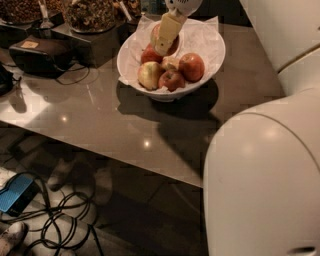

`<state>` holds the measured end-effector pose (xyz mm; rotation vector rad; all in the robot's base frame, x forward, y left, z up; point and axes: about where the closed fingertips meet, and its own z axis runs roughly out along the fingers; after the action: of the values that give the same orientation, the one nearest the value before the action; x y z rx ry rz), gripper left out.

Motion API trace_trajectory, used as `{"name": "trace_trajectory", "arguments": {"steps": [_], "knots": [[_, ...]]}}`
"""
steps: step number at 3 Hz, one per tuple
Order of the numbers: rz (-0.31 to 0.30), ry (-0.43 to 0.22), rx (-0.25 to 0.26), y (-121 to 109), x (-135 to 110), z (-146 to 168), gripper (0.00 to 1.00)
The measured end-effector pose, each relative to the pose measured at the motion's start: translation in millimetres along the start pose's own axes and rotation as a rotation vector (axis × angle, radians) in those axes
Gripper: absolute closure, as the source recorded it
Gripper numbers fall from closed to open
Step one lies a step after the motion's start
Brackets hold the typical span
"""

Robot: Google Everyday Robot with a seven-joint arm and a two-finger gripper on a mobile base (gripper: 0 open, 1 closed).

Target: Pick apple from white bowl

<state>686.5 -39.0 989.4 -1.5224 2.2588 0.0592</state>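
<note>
The white bowl (205, 45), lined with crinkled white paper, stands at the back of the grey table (100, 120). My gripper (166, 36) reaches down from the top edge over the bowl's back left part. Its cream fingers (167, 31) are closed around the apple (174, 46), red with a tan blush, and hold it just above the other fruit. Left in the bowl are a yellow-green apple (149, 75), a pale tan-yellow one in the middle, a red apple (191, 66), a small red apple (171, 80) and another red one (149, 54) partly under the gripper.
Dark containers of nuts or cereal (90, 12) and a black device (37, 52) stand at the back left of the table. My white body (265, 175) fills the right side. Cables (65, 225) and a blue object (15, 192) lie on the floor below the table's front edge.
</note>
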Motion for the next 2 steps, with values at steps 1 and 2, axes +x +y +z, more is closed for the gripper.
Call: {"name": "trace_trajectory", "arguments": {"steps": [1,2], "knots": [[-0.026,-0.061,-0.011,1.1,-14.0,-22.0,1.0],[-0.06,-0.13,-0.002,0.8,-28.8,-45.4,1.0]]}}
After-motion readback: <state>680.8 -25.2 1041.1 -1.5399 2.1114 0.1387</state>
